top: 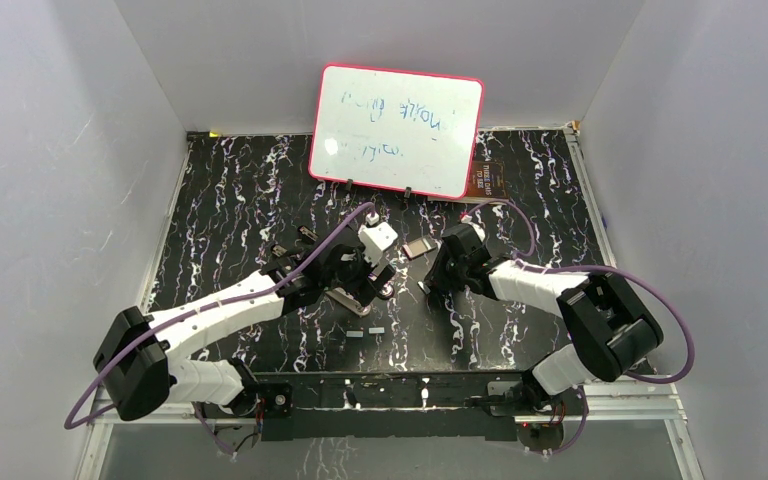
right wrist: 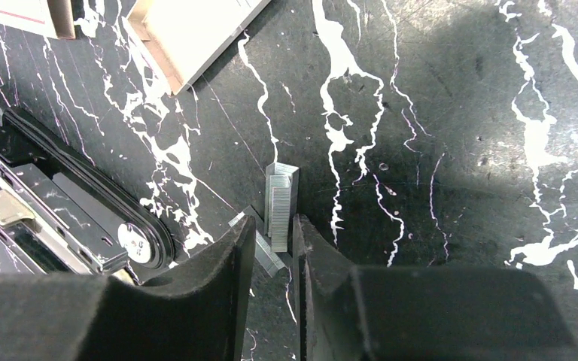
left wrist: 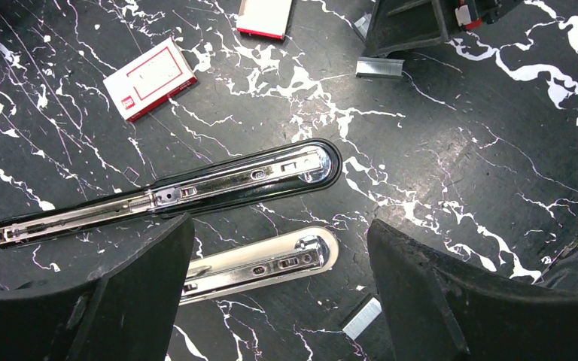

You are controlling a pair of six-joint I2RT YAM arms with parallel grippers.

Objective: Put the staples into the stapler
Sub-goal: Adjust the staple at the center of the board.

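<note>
Right fingers point(right wrist: 188, 301) stand narrowed to a slim gap around the near end of a short, silvery-grey metal strip of staples point(right wrist: 281, 201). It lies flat on the black, white-veined bench point(right wrist: 459, 150), its long axis running straight out ahead of the fingertips. Whether they actually pinch it I cannot tell. Left fingers point(left wrist: 436, 293) are spread wide, holding nothing, over the slim black stapler point(left wrist: 173, 192), which is opened out. Its long shiny rail lies crosswise just beyond the fingertips, rounded nose toward the finger on the right of that wrist view.
</note>
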